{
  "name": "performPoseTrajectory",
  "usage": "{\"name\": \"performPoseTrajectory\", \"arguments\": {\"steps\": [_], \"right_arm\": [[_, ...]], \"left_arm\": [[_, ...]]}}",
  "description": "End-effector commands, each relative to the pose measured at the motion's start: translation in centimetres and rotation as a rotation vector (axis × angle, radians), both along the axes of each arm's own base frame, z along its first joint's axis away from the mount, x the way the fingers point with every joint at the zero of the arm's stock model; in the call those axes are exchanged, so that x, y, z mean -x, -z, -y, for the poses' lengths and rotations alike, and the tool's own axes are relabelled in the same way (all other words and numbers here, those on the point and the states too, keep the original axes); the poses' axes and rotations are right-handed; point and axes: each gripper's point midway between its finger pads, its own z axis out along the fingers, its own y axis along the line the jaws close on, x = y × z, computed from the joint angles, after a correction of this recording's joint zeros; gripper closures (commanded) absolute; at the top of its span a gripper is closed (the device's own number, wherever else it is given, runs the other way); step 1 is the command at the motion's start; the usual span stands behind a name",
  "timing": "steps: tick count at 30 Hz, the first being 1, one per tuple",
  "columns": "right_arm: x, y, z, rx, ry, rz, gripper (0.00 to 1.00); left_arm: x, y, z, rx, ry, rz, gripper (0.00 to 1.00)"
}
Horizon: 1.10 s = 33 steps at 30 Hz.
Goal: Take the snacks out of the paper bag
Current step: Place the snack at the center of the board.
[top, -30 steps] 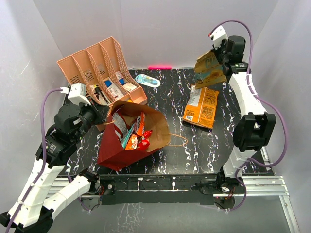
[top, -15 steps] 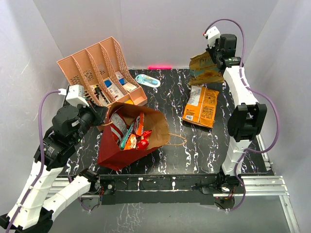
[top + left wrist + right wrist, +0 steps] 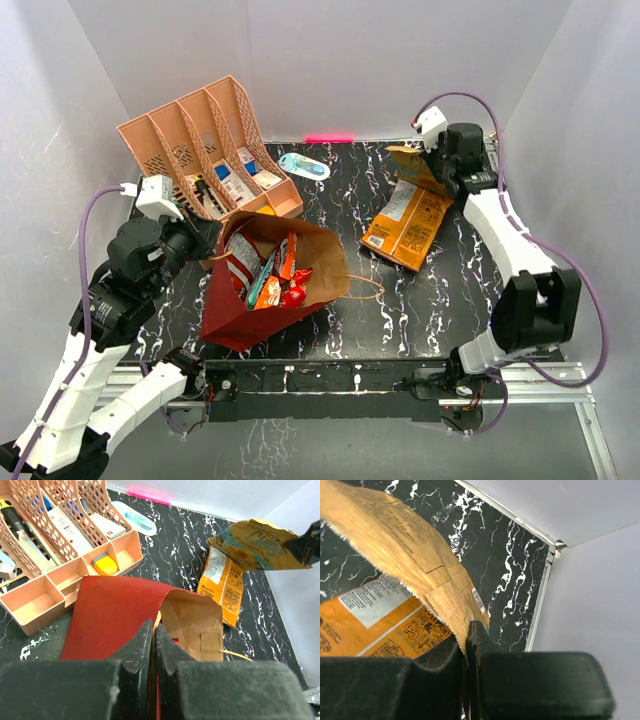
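The dark-red paper bag (image 3: pixel 235 312) lies tilted on the table with its mouth open, and several snacks (image 3: pixel 272 272) show inside. My left gripper (image 3: pixel 213 240) is shut on the bag's upper rim; in the left wrist view the rim (image 3: pixel 165 597) runs between its closed fingers (image 3: pixel 154 632). My right gripper (image 3: pixel 437 168) is shut on the corner of a gold packet (image 3: pixel 408 162) at the back right, just above an orange packet (image 3: pixel 408 222) lying flat on the table. The right wrist view shows the gold packet (image 3: pixel 405 545) pinched in the gripper (image 3: pixel 468 630) over the orange packet (image 3: pixel 370 625).
A peach slotted organizer (image 3: pixel 200 150) with small boxes stands at the back left, close behind the bag. A light-blue oval object (image 3: pixel 303 166) lies at the back centre. The bag's tan cord handle (image 3: pixel 366 290) trails onto the table. White walls enclose the table.
My right gripper has come down and leftward with the gold packet, from high at the back to just over the orange packet, which shifted slightly left. My left gripper still holds the bag.
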Motion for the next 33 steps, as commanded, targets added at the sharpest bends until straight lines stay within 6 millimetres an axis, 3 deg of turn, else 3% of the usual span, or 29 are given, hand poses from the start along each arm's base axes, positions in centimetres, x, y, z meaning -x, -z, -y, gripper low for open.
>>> {"name": "performPoseTrajectory", "arguments": {"steps": [1, 7, 11, 15, 16, 17, 20, 22, 26, 31, 33], "right_arm": [[2.1, -2.9, -1.0, -0.05, -0.038, 0.141, 0.92], [7.4, 5.1, -5.7, -0.045, -0.135, -0.021, 0.92], [12.1, 10.0, -11.9, -0.099, -0.235, -0.172, 0.9], [15.4, 13.2, -16.2, -0.274, -0.152, -0.347, 0.83], [16.6, 16.4, -17.1, -0.357, -0.077, -0.47, 0.8], [17.4, 17.7, -18.6, -0.411, -0.115, -0.54, 0.78], [18.0, 20.4, -20.6, -0.486, -0.138, -0.64, 0.73], [17.1, 21.0, -20.5, -0.478, -0.116, -0.612, 0.7], [15.5, 20.0, -21.1, -0.516, -0.142, -0.546, 0.56], [15.5, 16.0, -22.1, -0.607, -0.163, -0.546, 0.41], [15.9, 13.7, -22.0, -0.64, -0.176, -0.511, 0.3]], "left_arm": [[0.7, -0.8, 0.0, 0.01, 0.018, 0.015, 1.0], [0.8, -0.4, -0.1, 0.018, 0.016, 0.01, 1.0], [1.1, 0.0, -0.5, 0.009, 0.001, 0.0, 1.0], [1.3, -0.1, -1.1, -0.011, -0.016, 0.004, 1.0], [1.4, -0.2, -1.4, -0.016, -0.026, 0.007, 1.0], [1.4, -0.2, -1.5, -0.016, -0.028, 0.009, 1.0], [1.5, -0.5, -1.6, -0.014, -0.035, 0.016, 1.0], [1.5, -0.7, -1.6, -0.011, -0.035, 0.018, 1.0], [1.6, -0.7, -1.6, -0.015, -0.034, 0.012, 1.0], [1.6, -1.1, -1.7, -0.016, -0.036, 0.012, 1.0], [1.7, -1.3, -1.9, -0.013, -0.044, 0.019, 1.0]]}}
